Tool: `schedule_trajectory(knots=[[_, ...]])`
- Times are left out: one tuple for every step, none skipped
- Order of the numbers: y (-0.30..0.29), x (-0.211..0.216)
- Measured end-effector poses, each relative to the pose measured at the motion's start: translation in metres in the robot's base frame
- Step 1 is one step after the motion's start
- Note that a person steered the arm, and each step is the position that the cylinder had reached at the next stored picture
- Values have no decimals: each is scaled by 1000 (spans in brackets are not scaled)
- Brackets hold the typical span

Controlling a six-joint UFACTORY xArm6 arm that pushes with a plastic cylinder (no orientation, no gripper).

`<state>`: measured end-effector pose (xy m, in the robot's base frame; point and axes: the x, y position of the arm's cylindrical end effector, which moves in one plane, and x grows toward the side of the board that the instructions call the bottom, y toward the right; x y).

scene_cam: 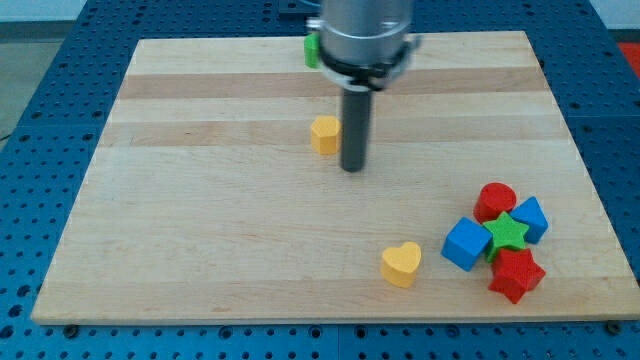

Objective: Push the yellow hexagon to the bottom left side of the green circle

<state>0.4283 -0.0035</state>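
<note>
While the dark rod stands upright over the wooden board (pixel 200 250), my tip (pixel 352 169) rests on the surface just to the view's right of the yellow hexagon (pixel 324 133), close beside it; whether the two touch cannot be told from this angle. The arm carries no claw at all, only this straight rod, so there is nothing to report as spread, pressed together or pinching. Up from my tip, toward the view's top, the green circle (pixel 312 50) sits near the board's far edge, mostly hidden behind the arm's grey housing (pixel 366 35), with only a sliver of green showing at the housing's left side. The yellow hexagon lies below that green block in the view, well apart from it and roughly in line with it. Down and slightly right of my tip, toward the view's bottom, a yellow heart (pixel 401 264) lies alone near the board's front edge. Further right of my tip and lower, a cluster of five blocks is packed together: a red cylinder (pixel 495 200) at its top, a blue block (pixel 531 218) beside it on the right, a green star (pixel 507 234) in the middle, a blue cube (pixel 465 244) on the left, and a red block (pixel 516 275) at the bottom. The board lies on a blue perforated table (pixel 40 90).
</note>
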Motion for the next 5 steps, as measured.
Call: schedule_trajectory(knots=[[-8,-39],[-37,-83],[-39,-115],[-14,-76],[6,17]])
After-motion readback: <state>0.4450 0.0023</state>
